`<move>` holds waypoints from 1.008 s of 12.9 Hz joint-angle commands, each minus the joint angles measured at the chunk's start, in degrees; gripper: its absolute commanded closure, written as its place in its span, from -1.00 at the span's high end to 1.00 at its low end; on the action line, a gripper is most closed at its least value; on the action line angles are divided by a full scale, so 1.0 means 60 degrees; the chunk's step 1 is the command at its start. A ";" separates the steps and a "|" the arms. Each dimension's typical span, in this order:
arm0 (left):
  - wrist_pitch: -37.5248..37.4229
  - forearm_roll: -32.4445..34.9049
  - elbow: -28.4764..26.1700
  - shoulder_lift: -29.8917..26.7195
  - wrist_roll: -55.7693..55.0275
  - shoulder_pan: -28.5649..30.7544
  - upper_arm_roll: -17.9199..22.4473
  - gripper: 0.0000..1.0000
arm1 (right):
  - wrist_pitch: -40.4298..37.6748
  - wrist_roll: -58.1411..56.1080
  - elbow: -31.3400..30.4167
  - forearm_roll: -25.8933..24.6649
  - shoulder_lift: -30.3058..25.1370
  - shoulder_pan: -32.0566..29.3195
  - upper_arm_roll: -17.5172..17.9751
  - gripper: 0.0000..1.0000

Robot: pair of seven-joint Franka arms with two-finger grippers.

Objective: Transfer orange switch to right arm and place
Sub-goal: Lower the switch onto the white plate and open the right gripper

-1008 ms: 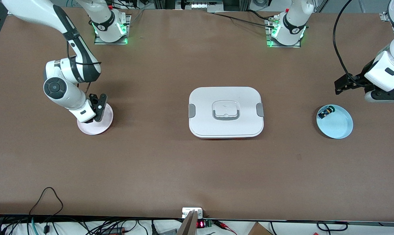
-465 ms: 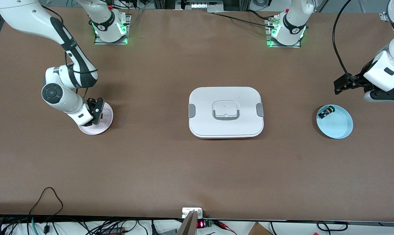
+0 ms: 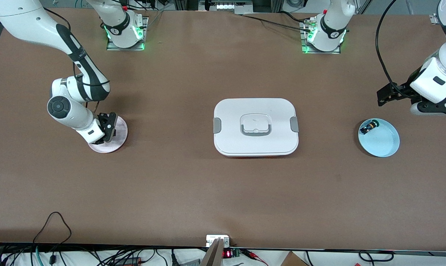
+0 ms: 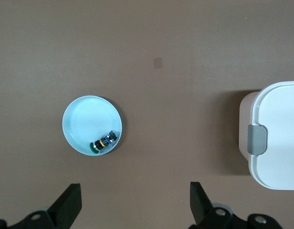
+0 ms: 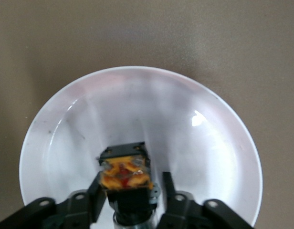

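Note:
My right gripper (image 3: 107, 128) is low over the pink plate (image 3: 121, 130) at the right arm's end of the table. In the right wrist view it (image 5: 131, 181) is letting go of the orange switch (image 5: 125, 174). The switch's black body sits between the fingers and its brassy terminals point down at the plate (image 5: 209, 143). In the front view the fingers hide the switch. My left gripper (image 3: 389, 96) is open and empty above the table beside the blue plate (image 3: 385, 143). It shows in the left wrist view (image 4: 136, 202).
A black switch with a green cap (image 3: 368, 127) lies in the blue plate (image 4: 85, 119), where it also shows in the left wrist view (image 4: 105, 140). A white lidded container (image 3: 255, 126) stands at the table's middle, and its end shows in the left wrist view (image 4: 280, 133).
My right gripper has sunk a little lower over the pink plate and shifted slightly toward the right arm's end. The left arm has barely moved.

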 commanded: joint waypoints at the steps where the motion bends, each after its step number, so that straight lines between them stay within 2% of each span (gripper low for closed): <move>1: -0.0171 -0.0035 0.0128 -0.0051 -0.0102 -0.0059 -0.0024 1.00 | -0.0509 0.0703 0.0034 0.0070 -0.0345 -0.0159 0.0080 1.00; 2: -0.0171 -0.0035 0.0128 -0.0051 -0.0102 -0.0059 -0.0038 1.00 | -0.0861 0.1200 0.0151 0.0376 -0.0535 -0.0144 0.0094 1.00; 5: -0.0171 -0.0035 0.0142 -0.0051 -0.0116 -0.0059 -0.0038 1.00 | -0.2222 0.1746 0.1071 0.2306 -0.1019 0.0177 0.0094 1.00; 7: -0.0171 -0.0035 0.0142 -0.0051 -0.0116 -0.0059 -0.0053 1.00 | -0.3072 0.2111 0.1716 0.2532 -0.1136 0.0280 0.0094 1.00; 10: -0.0157 -0.0035 0.0142 -0.0051 -0.0116 -0.0059 -0.0053 1.00 | -0.4215 0.3806 0.2288 0.2736 -0.1634 0.0688 0.0109 1.00; 13: -0.0156 -0.0035 0.0157 -0.0037 -0.0116 -0.0059 -0.0053 1.00 | -0.6671 0.7373 0.3664 0.3103 -0.1708 0.1320 0.0123 1.00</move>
